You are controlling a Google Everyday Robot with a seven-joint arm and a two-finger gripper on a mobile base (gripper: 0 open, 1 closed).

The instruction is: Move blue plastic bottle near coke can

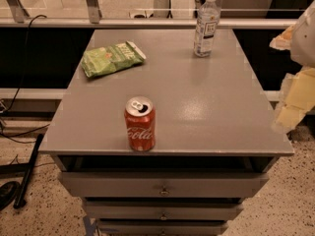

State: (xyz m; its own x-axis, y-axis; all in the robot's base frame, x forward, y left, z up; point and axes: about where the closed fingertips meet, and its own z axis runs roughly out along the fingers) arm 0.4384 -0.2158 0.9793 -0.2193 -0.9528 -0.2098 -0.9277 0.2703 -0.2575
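Note:
The blue plastic bottle (205,24) stands upright at the far right of the grey cabinet top (197,107); it is clear with a white cap and a printed label. The coke can (140,124) stands upright near the front edge, left of centre, red with white script and a silver top. My gripper (295,95) is at the right edge of the view, blurred and pale yellow, beside the cabinet's right side. It is well apart from both the bottle and the can.
A green chip bag (111,58) lies flat at the far left of the top. Drawers (162,186) stack below the front edge. A rail (147,22) runs behind the cabinet. Black cables (22,171) lie on the speckled floor at left.

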